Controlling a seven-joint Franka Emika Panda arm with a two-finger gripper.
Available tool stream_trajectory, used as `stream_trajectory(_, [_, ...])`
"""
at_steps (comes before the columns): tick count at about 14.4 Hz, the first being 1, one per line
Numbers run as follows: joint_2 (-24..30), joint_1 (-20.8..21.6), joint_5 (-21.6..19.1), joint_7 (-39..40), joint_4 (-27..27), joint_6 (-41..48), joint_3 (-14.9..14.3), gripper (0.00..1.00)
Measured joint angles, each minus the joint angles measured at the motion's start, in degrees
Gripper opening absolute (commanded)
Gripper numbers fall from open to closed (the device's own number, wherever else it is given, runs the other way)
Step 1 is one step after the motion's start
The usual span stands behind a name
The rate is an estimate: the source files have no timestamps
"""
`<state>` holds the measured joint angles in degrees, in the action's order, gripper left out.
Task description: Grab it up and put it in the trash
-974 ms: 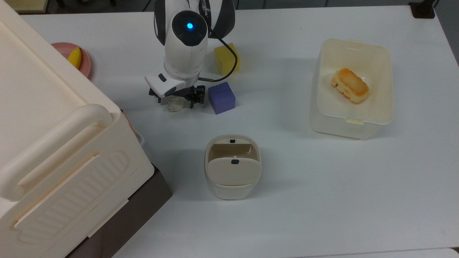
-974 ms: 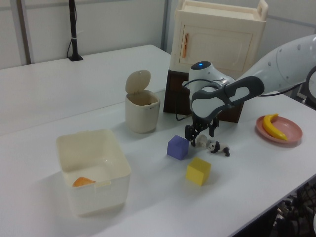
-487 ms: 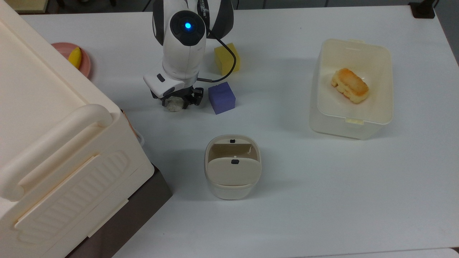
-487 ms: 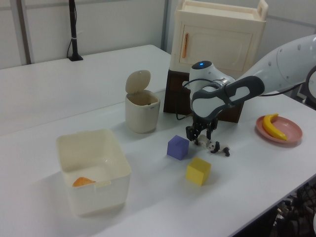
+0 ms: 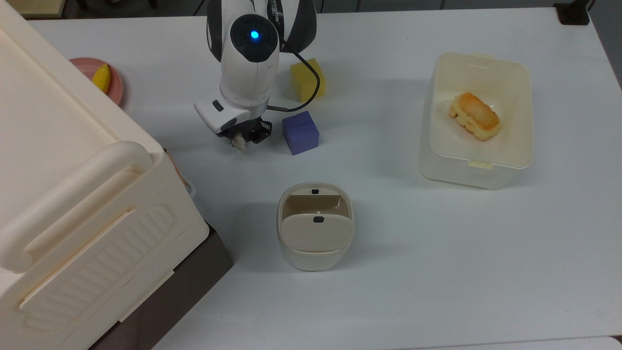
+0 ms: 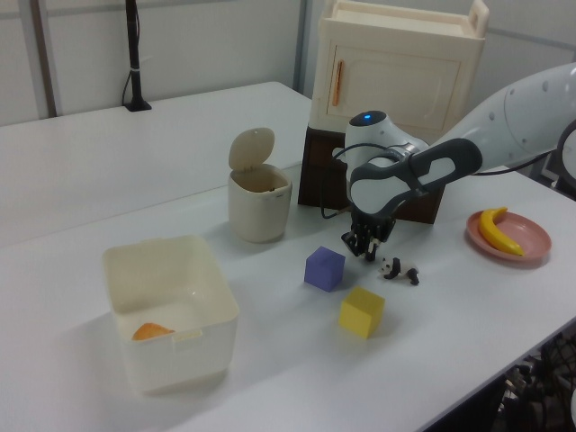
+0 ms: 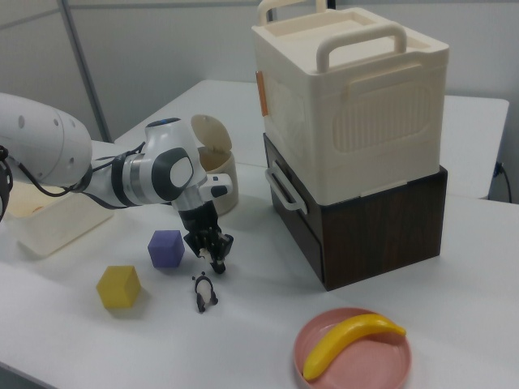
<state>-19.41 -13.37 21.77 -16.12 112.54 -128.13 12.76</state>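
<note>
The small crumpled white tissue wad (image 5: 238, 142) is pinched between my fingers, and only a bit of it shows below them. My gripper (image 5: 241, 138) (image 6: 366, 250) (image 7: 215, 254) is shut on it, low over the table, just to the top view's left of the purple cube (image 5: 300, 132). The trash, a small beige bin (image 5: 315, 243) (image 6: 259, 209) (image 7: 220, 180), stands nearer the table's front in the top view, with its flap lid tipped up and the mouth open.
A panda figurine (image 6: 397, 268) (image 7: 204, 292) lies close beside the gripper. A yellow cube (image 5: 306, 78) sits behind the purple one. The cream tub (image 5: 476, 167) holding bread is at the top view's right. The big handled box (image 5: 73, 184) and a pink banana plate (image 5: 115, 90) are on the top view's left.
The fingers have closed in on the tissue wad, squeezing it so that far less of it shows. The arm has barely shifted.
</note>
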Motion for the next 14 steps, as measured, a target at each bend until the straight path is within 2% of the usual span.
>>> stream_trajectory(14, [0.54, 0.00, 0.00, 0.00, -0.76, 0.00, 0.00, 0.00])
